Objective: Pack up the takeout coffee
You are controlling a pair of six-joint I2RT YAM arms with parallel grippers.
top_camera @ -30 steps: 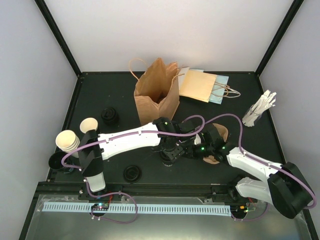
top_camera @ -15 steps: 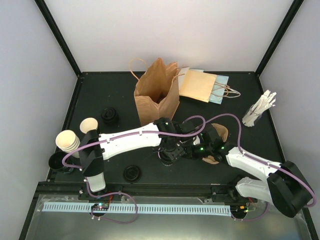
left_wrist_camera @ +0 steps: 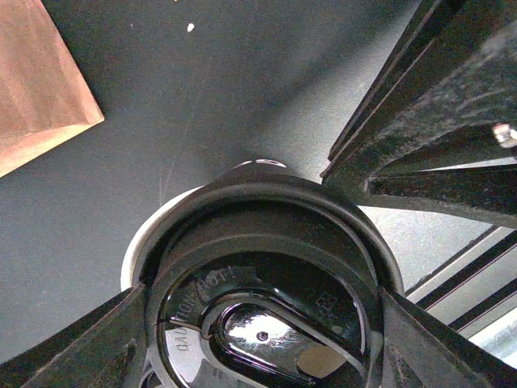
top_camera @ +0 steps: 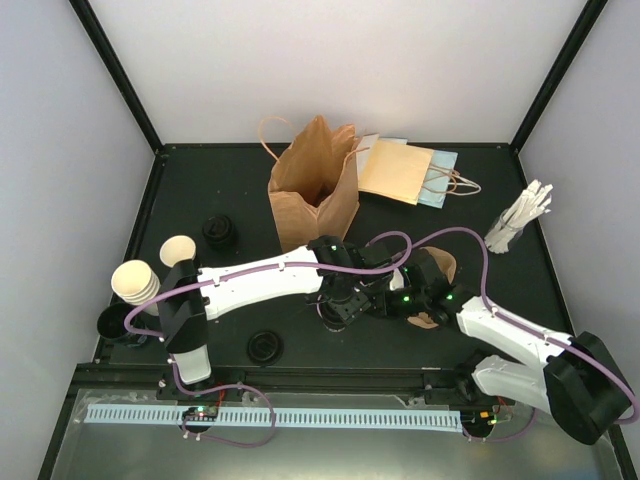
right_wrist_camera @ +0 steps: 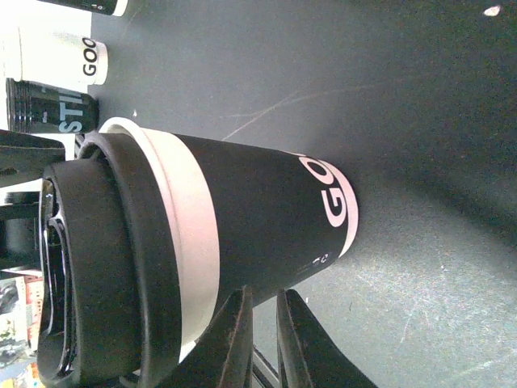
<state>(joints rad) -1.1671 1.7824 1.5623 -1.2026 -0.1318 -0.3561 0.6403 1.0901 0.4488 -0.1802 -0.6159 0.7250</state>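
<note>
The cup [right_wrist_camera: 242, 202] stands mid-table in front of the paper bag [top_camera: 312, 190], with bare table [top_camera: 215, 190] to its left. The left gripper [left_wrist_camera: 258, 347] clamps the lid [left_wrist_camera: 266, 299] seated on the cup's rim. The right gripper [right_wrist_camera: 262, 327] is nearly closed and empty at the sleeve. From the top both grippers cover the cup. The second cup [top_camera: 178, 250] stands near the left edge.

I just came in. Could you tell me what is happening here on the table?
Both arms meet at the middle of the table over one paper cup with a black sleeve. The left gripper holds a black lid from both sides, and the lid sits on the cup's rim. The right gripper is low beside the sleeve, its fingers close together; whether it touches, I cannot tell. The brown paper bag stands open behind; this cup is not in it yet.
</note>
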